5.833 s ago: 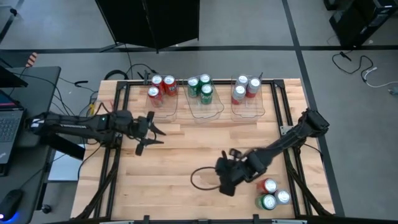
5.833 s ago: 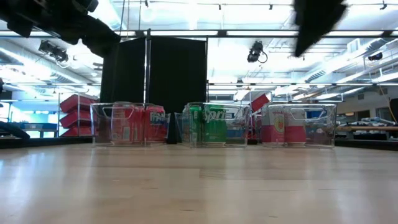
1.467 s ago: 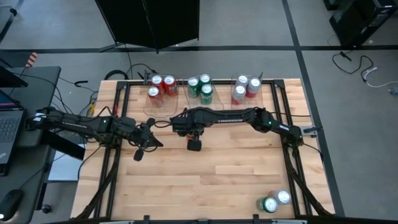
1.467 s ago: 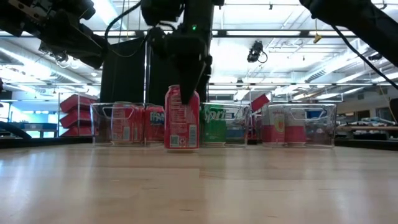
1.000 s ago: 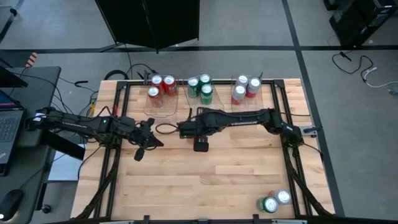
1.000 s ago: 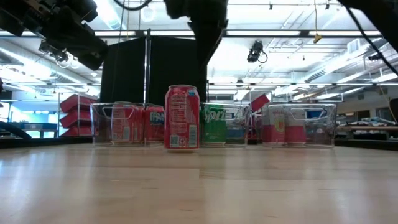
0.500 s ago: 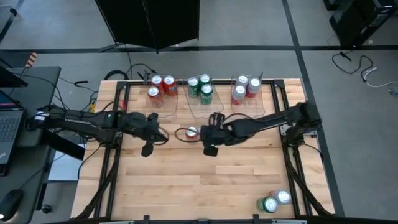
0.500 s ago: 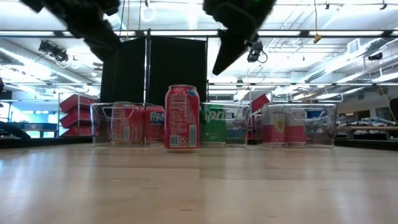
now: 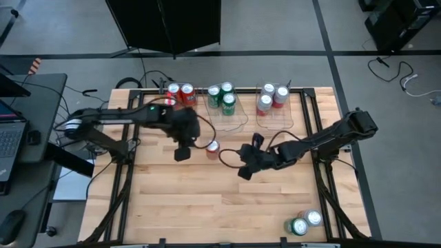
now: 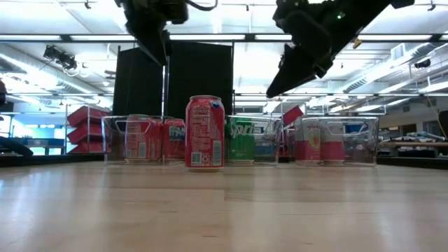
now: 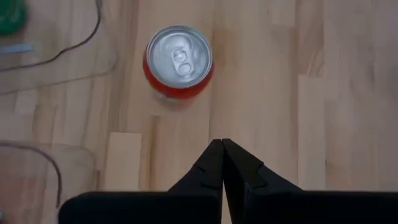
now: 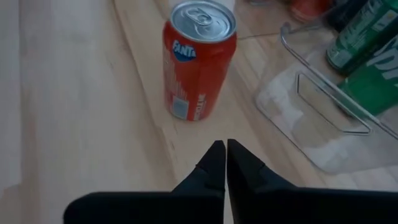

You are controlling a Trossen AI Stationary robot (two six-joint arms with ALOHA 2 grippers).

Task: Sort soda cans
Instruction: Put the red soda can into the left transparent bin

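Note:
A red soda can (image 9: 212, 146) stands upright on its base in the middle of the table; it also shows as the red can (image 10: 205, 131), (image 11: 179, 61), (image 12: 199, 59). My left gripper (image 9: 180, 154) hovers shut just left of it, above the table, with its fingertips (image 11: 222, 142) together. My right gripper (image 9: 243, 172) is shut too, right of the can and nearer the near edge, raised off the wood (image 12: 222, 144). Neither touches the can. More red cans (image 9: 180, 93), green cans (image 9: 224, 96) and silver-white cans (image 9: 271, 96) stand at the far edge.
Three clear plastic bins line the far edge: the middle bin (image 9: 234, 122) with green cans, the right bin (image 9: 277, 125) with pale cans, and the left one partly under my left arm. A green can (image 9: 298, 225) and a silver can (image 9: 313, 218) stand at the near right corner.
My right gripper has drawn back from above the red can toward the table's right and near edges. My left gripper has swung right and toward the far edge, ending close beside the can. The red can has been set upright in the middle of the table.

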